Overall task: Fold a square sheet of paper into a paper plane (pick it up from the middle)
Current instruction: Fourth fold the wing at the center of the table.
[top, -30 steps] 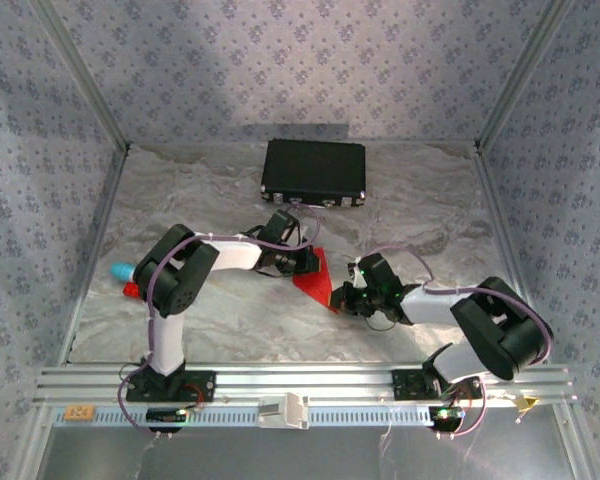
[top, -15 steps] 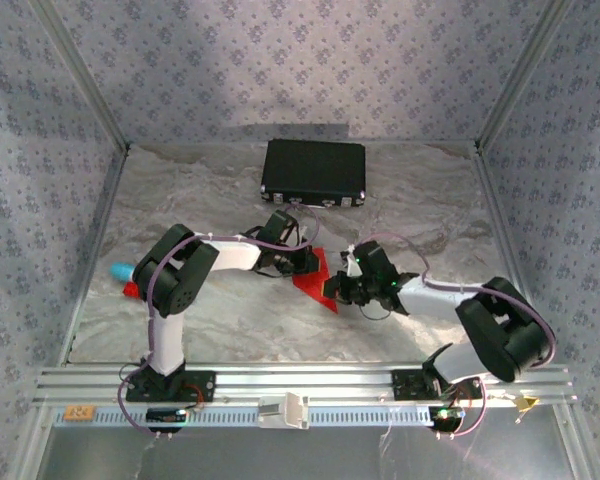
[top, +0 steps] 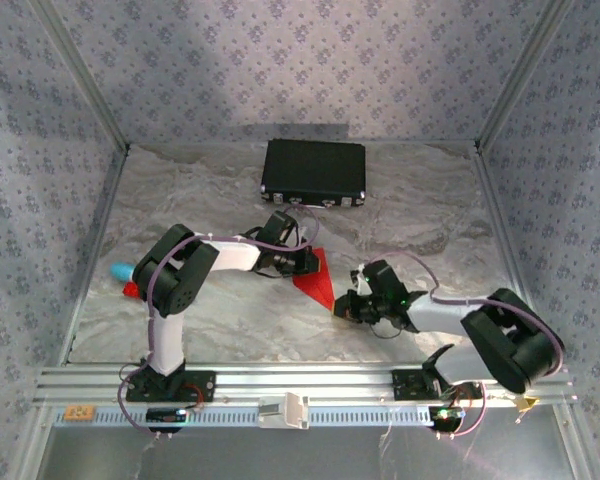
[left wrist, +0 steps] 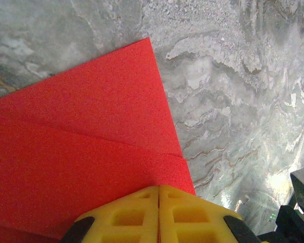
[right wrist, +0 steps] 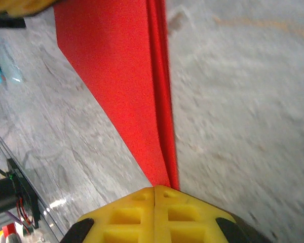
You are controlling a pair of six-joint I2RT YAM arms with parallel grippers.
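The red sheet of paper (top: 316,279) lies flat on the marble table, folded into a long wedge that points toward the near right. Creases and a folded flap show on the paper (left wrist: 86,136) in the left wrist view. My left gripper (top: 302,262) is shut, and its yellow fingertips rest on the wide end of the paper. My right gripper (top: 343,305) is shut too, with its tips down at the narrow pointed end. In the right wrist view the paper (right wrist: 124,76) runs away from the fingertips, with a doubled edge on its right side.
A black rectangular case (top: 313,168) lies at the back of the table. A small turquoise object (top: 120,270) with a red bit beside it sits at the left edge. Patterned walls close in the left, right and back sides.
My right gripper has slid back along the paper toward its pointed tip, after being further up the fold half a second ago. The left gripper has stayed put.
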